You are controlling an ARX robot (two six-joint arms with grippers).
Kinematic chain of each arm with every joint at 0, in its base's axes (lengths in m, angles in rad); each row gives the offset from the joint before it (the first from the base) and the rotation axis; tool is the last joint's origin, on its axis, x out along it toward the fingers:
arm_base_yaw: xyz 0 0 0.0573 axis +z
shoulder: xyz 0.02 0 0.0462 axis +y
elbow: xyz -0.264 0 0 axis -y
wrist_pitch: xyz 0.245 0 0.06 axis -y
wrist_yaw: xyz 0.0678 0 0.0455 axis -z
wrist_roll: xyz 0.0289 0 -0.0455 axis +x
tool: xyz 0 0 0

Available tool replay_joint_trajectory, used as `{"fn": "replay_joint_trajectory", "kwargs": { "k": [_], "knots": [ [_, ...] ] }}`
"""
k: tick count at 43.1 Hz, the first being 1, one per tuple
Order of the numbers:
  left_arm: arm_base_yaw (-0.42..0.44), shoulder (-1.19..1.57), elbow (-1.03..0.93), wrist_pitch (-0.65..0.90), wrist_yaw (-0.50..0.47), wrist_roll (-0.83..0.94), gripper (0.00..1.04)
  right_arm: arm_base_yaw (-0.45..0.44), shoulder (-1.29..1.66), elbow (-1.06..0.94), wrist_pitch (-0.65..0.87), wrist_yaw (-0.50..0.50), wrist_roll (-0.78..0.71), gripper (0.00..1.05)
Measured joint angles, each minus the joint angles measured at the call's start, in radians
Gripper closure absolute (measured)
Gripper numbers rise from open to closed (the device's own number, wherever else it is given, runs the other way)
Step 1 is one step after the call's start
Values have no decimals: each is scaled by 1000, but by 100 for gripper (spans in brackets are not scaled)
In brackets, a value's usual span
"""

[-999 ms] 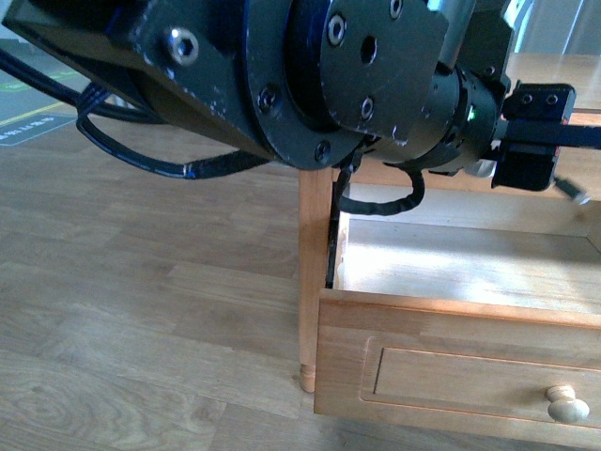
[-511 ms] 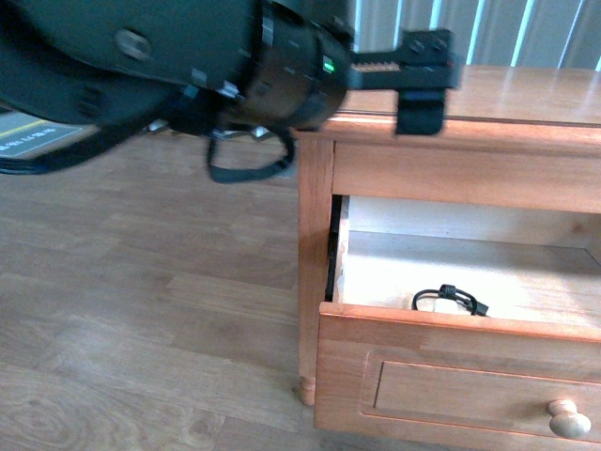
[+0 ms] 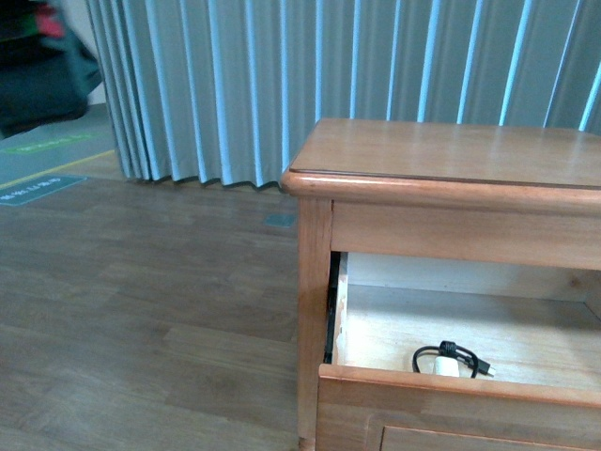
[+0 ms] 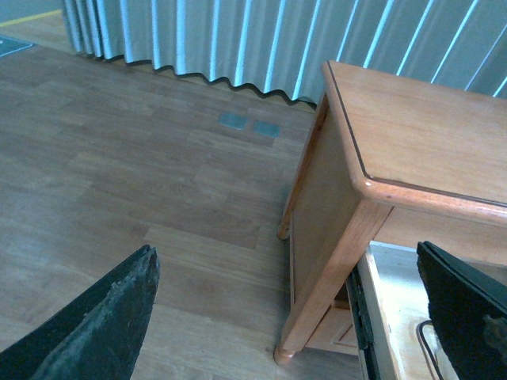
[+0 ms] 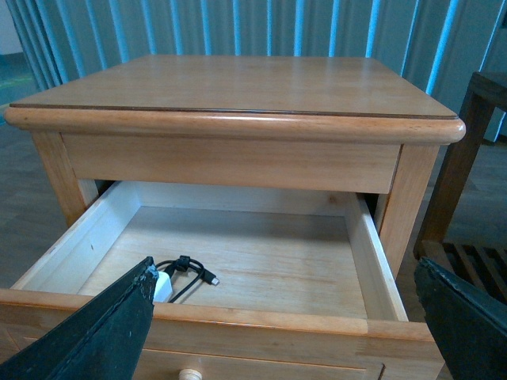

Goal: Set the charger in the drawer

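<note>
One charger (image 3: 449, 363) lies inside the pulled-out drawer (image 3: 404, 319) of a honey-coloured wooden cabinet (image 3: 441, 155), with both grippers empty.

Front view: the white adapter, its thin black cable looped over it, rests on the pale drawer floor just behind the front panel, toward the cabinet's left leg; grey-blue curtains (image 3: 282, 85) hang behind and part of a dark arm shows, blurred, at the upper left. Left wrist view: the left gripper (image 4: 285, 252) has its two dark fingers (image 4: 111, 317) spread wide and holds nothing, above the wood-plank floor (image 4: 142, 174) beside the cabinet's corner; a sliver of the drawer is visible. Right wrist view: the right gripper (image 5: 283, 267) is likewise spread wide and empty, facing the drawer, where the charger sits close to the front panel, apart from both fingers; a darker wooden stand (image 5: 467, 174) is beside the cabinet.
</note>
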Motion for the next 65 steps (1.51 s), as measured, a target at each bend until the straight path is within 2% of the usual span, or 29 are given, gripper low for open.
{"fn": "replay_joint_trajectory", "kwargs": {
  "k": [4,5,12,15,17,21,28,32,40,42,45,62,65],
  "knots": [
    [-10,-133,-88,-68,-57,-32,6,0,0,0,0,0,0,8],
    [-26,-283,-201,-137,-153,-72,6,0,0,0,0,0,0,8],
    [-26,-285,-203,-134,-146,-63,7,0,0,0,0,0,0,8],
    [20,-321,-276,17,-13,61,22,0,0,0,0,0,0,8],
    [59,-362,-316,40,42,121,33,0,0,0,0,0,0,8],
    [137,-431,-376,36,109,177,54,0,0,0,0,0,0,8],
    [210,-502,-426,15,185,196,81,0,0,0,0,0,0,8],
    [258,-553,-456,-4,230,196,101,0,0,0,0,0,0,8],
    [320,-629,-494,-43,290,205,101,0,0,0,0,0,0,8],
    [381,-653,-502,-60,377,208,101,0,0,0,0,0,0,8],
    [440,-686,-515,-78,399,208,101,0,0,0,0,0,0,8],
    [444,-806,-558,-138,410,209,101,0,0,-1,0,0,0,8],
    [444,-865,-558,-217,409,209,101,0,0,-1,0,0,0,8]
  ]
}}
